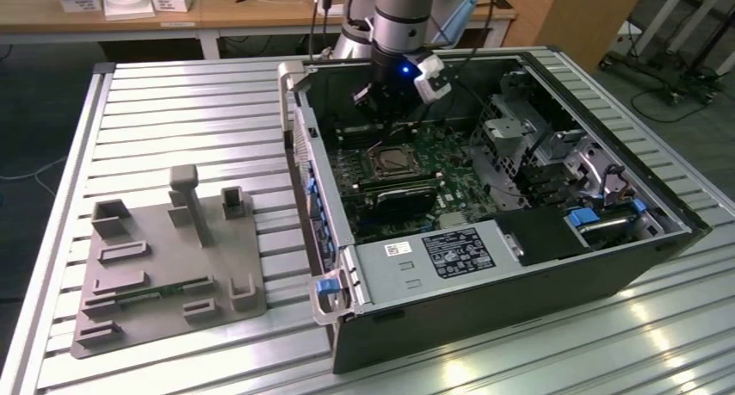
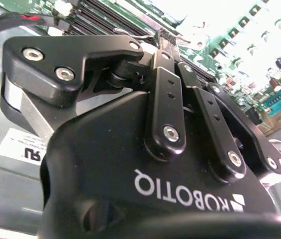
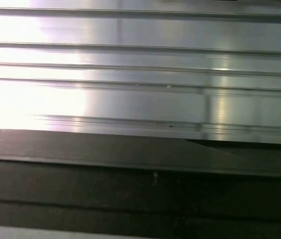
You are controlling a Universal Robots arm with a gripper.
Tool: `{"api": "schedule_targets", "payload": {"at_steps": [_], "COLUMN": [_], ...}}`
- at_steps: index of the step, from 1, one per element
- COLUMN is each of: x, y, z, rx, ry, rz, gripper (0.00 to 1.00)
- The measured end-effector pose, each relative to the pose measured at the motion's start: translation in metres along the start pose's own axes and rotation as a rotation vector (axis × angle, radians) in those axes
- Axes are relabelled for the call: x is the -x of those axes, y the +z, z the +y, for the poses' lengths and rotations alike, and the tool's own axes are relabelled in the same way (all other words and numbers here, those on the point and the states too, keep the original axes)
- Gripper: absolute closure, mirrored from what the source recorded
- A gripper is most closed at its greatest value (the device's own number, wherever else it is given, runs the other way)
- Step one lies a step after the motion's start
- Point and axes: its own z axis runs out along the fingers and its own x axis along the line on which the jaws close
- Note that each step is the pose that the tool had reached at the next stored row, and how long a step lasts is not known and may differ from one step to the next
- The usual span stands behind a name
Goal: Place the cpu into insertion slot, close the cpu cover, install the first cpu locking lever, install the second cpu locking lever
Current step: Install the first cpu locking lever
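Note:
In the exterior view an open computer case (image 1: 494, 266) lies on a slatted aluminium table (image 1: 184, 120), motherboard facing up. The cpu (image 1: 392, 160), a pale silver-tan square, sits in the insertion slot near the board's middle. The cpu cover (image 1: 373, 161) shows as a thin dark-grey frame around it and looks flat. My gripper (image 1: 377, 109) hangs inside the case, above the board and just beyond the socket's far edge. In the second wrist view the gripper (image 2: 161, 38) has its black fingers (image 2: 166, 89) drawn together at the tip over the green board. Nothing shows between them.
A labelled grey box (image 1: 442, 253) fills the case's near end, and a metal drive cage (image 1: 528, 128) stands on the exterior view's right. A grey fixture plate (image 1: 172, 266) with upright blocks lies left of the case. The first wrist view shows table slats (image 3: 140, 74) and a dark case edge (image 3: 140, 184).

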Motion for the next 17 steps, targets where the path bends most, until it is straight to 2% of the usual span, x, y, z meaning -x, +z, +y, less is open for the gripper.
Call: {"api": "schedule_targets", "payload": {"at_steps": [8, 17], "x": [0.0117, 0.0196], "y": [0.0088, 0.0140], "z": [-0.0003, 0.0006], "rx": [0.0000, 0.0000], "ry": [0.000, 0.000], "rz": [0.0000, -0.0001], "gripper": [0.90, 0.90]}}
